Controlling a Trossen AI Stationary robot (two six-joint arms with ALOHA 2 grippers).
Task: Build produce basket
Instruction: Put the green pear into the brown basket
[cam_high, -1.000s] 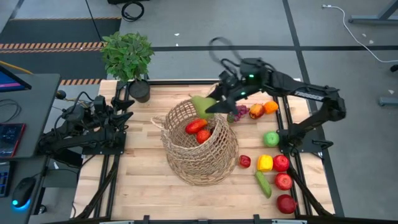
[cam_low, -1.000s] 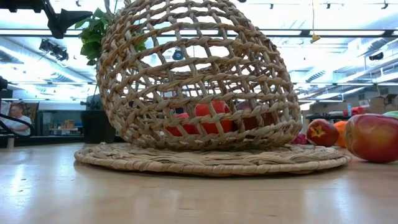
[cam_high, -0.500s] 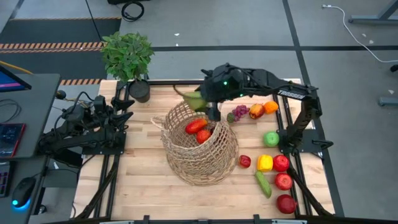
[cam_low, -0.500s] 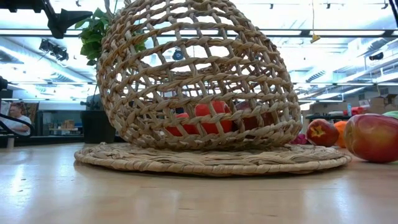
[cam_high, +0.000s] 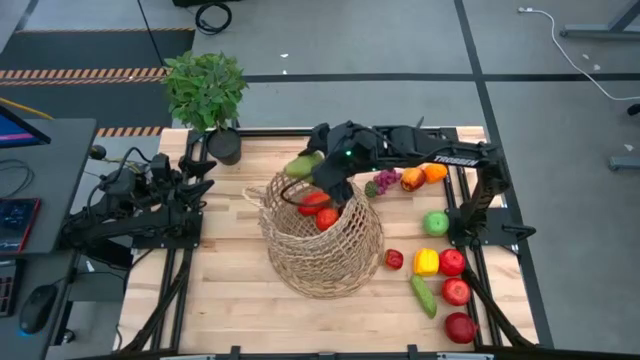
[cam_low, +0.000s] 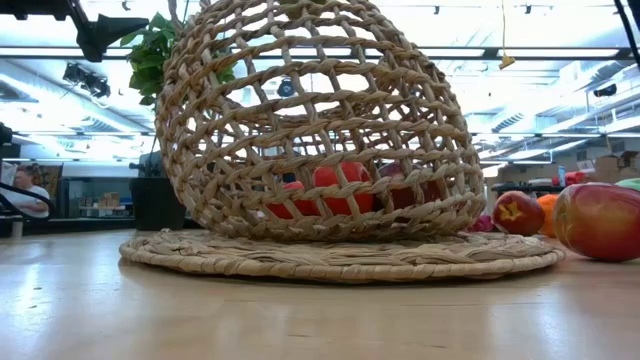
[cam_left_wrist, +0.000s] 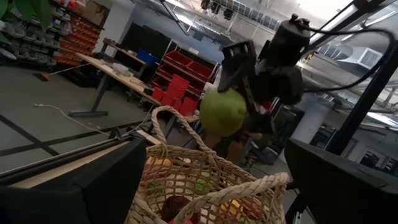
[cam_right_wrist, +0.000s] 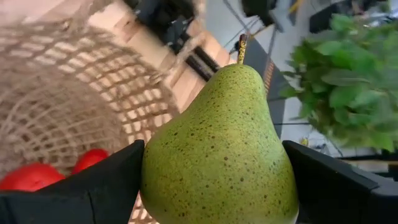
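Centre-top of the high view, the right gripper (cam_high: 312, 165) clamps a speckled green pear (cam_right_wrist: 219, 152), stem pointing outward, just over the far rim of the round tan wicker basket (cam_high: 335, 255); the idle left gripper (cam_high: 205, 165) gapes at left.

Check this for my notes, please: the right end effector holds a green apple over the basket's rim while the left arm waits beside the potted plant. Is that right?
Not quite. The right end effector holds a green pear, not an apple; the right wrist view shows its tapered neck and stem. The green apple lies on the table. The rest stands: the pear is over the basket rim, and the left end effector waits open beside the potted plant.
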